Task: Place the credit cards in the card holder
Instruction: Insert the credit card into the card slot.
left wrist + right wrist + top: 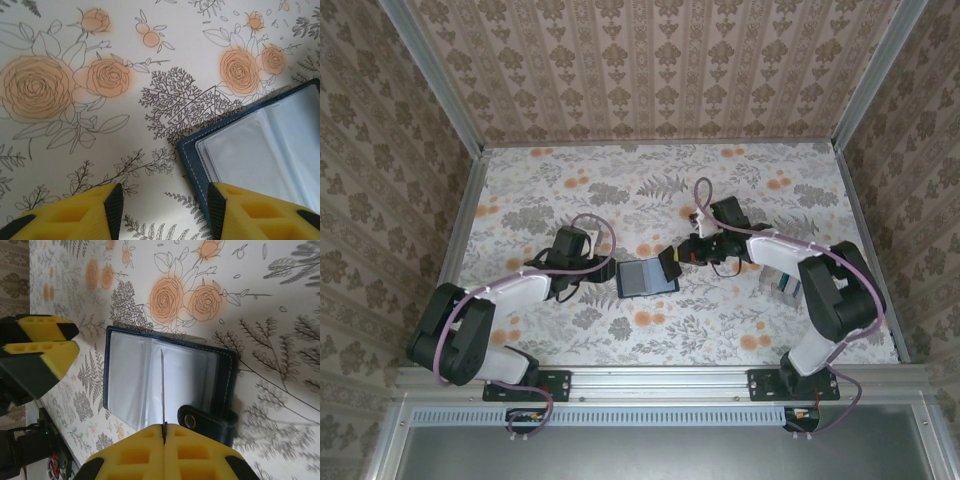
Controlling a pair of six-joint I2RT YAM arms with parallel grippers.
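My right claw (164,428) pinches a thin dark-edged credit card (162,390) edge-on, aimed left into the open navy-blue folding card holder (127,375); my left claw (165,200) gapes empty.

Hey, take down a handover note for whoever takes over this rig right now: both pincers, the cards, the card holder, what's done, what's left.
Left pincer: open, empty, low over the table beside the card holder's corner.
Right pincer: shut on one credit card, held edge-on over the open holder.
Remaining cards: what looks like a pale pile on the table to the holder's right, partly hidden.
Done: holder lies open, one card picked up.
Left: slide this card in, then the others.
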